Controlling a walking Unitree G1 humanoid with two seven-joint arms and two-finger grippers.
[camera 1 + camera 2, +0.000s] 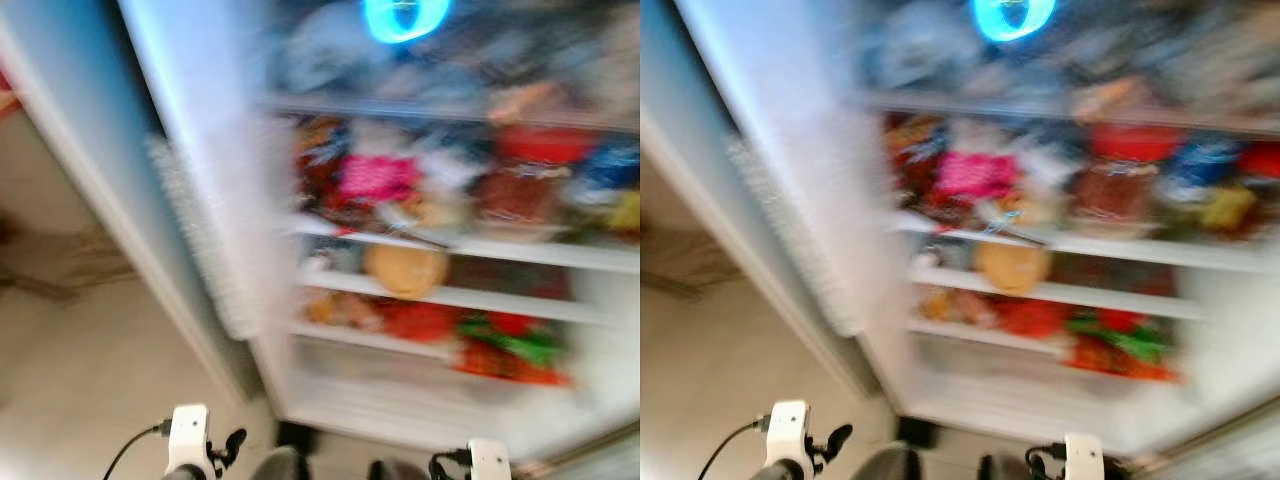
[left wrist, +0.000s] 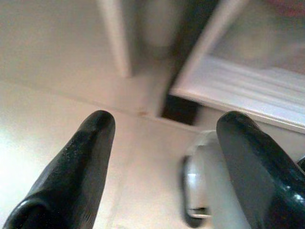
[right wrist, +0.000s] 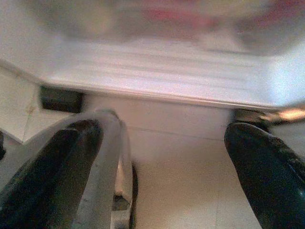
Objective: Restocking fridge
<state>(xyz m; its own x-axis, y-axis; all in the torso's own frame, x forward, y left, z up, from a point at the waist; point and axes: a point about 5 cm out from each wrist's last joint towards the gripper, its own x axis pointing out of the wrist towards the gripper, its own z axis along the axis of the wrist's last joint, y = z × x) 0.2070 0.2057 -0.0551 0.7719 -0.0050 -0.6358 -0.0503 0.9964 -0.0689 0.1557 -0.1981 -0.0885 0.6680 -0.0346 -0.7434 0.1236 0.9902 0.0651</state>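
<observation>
The fridge stands open before me, its picture blurred. Its white door (image 1: 190,150) swings out to the left. The shelves (image 1: 450,245) are packed with food: a pink packet (image 1: 375,178), a red-lidded jar (image 1: 520,185), a round yellow item (image 1: 405,268), and red and green packs (image 1: 510,350) lower down. My left arm (image 1: 190,440) and right arm (image 1: 488,462) hang low at the bottom edge. My left gripper (image 2: 167,124) is open and holds nothing, over the floor by the fridge's base. My right gripper (image 3: 162,131) is open too, below the fridge's bottom ledge (image 3: 157,71).
A blue light (image 1: 405,15) glows at the top of the fridge. Pale tiled floor (image 1: 80,380) lies to the left of the door. A grey part of my own body (image 2: 195,191) shows between the left fingers.
</observation>
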